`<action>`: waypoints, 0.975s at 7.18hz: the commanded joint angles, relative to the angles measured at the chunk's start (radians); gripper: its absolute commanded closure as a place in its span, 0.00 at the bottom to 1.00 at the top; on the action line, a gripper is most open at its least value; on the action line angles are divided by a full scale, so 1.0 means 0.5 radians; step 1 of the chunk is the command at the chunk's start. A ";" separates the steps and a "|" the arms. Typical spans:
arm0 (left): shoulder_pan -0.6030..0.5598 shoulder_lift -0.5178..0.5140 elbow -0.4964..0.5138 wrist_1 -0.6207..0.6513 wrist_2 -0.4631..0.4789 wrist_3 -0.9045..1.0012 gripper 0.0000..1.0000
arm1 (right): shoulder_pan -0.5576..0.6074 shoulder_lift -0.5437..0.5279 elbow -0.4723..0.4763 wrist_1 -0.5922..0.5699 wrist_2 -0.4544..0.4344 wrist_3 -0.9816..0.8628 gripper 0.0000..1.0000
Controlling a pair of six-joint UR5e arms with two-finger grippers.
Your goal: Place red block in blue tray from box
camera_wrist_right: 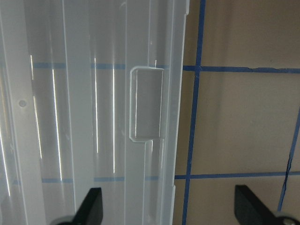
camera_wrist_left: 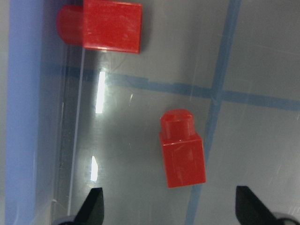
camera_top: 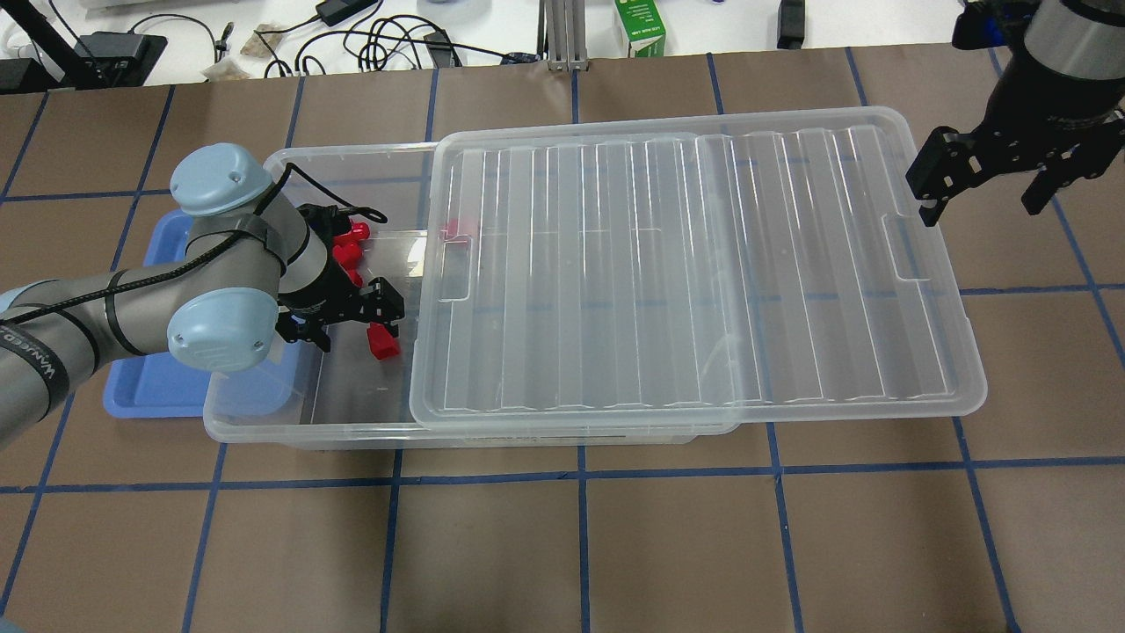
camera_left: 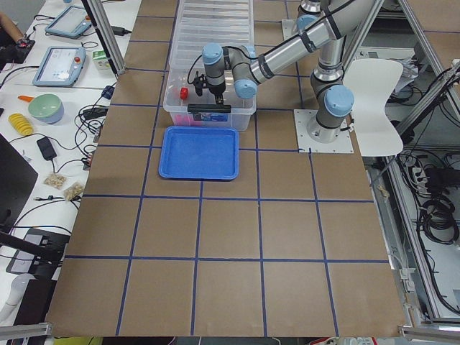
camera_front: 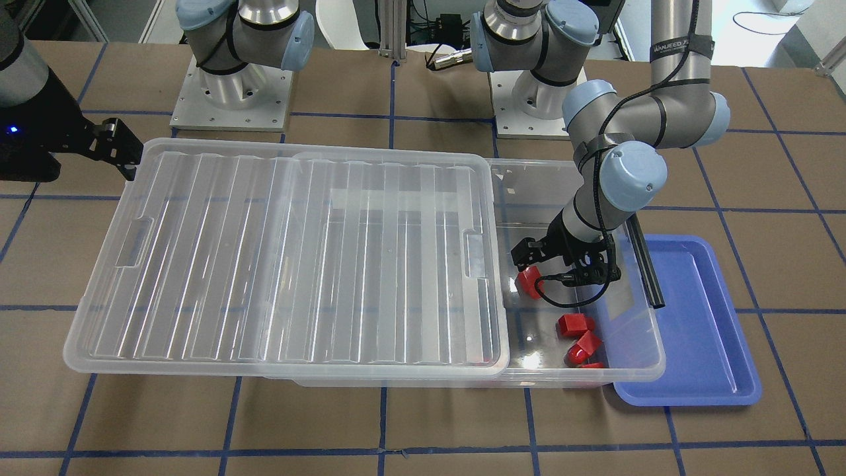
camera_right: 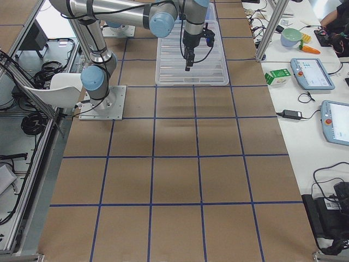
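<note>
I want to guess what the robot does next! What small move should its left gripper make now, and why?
Probably lower straight down around the red block. The left gripper is open and the block lies loose on the box floor, lined up between its fingertips in the wrist view, not yet gripped.

Robotics laboratory. Two grey jointed robot arms with pale blue caps (camera_front: 674, 112) are bolted through square metal base plates (camera_front: 264, 112) to a wide desk (camera_left: 230, 237) covered in brown matting gridded with blue tape. Aluminium frame posts (camera_right: 263, 33), handheld control pendants (camera_right: 312, 73) and coiled black cables (camera_left: 435, 215) surround it.
</note>
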State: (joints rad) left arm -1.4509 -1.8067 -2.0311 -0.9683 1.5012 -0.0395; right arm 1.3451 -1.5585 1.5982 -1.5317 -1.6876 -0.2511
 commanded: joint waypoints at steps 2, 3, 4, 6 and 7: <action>-0.007 -0.093 -0.003 0.093 -0.042 -0.022 0.06 | -0.009 -0.009 0.000 -0.002 -0.009 0.011 0.00; -0.007 -0.111 0.000 0.093 -0.039 -0.022 0.06 | -0.009 0.000 0.000 0.001 -0.012 0.005 0.00; -0.007 -0.132 0.009 0.093 -0.039 -0.016 0.20 | -0.009 0.000 -0.003 -0.005 -0.012 0.005 0.00; -0.007 -0.169 0.016 0.096 -0.045 -0.025 0.73 | -0.009 0.000 0.000 -0.020 -0.012 0.014 0.00; -0.007 -0.169 0.022 0.096 -0.045 -0.059 0.90 | -0.009 0.006 0.000 -0.017 -0.012 0.005 0.00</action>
State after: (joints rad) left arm -1.4542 -1.8868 -2.0241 -0.9207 1.4795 -0.0551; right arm 1.3407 -1.5576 1.5981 -1.5390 -1.6939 -0.2462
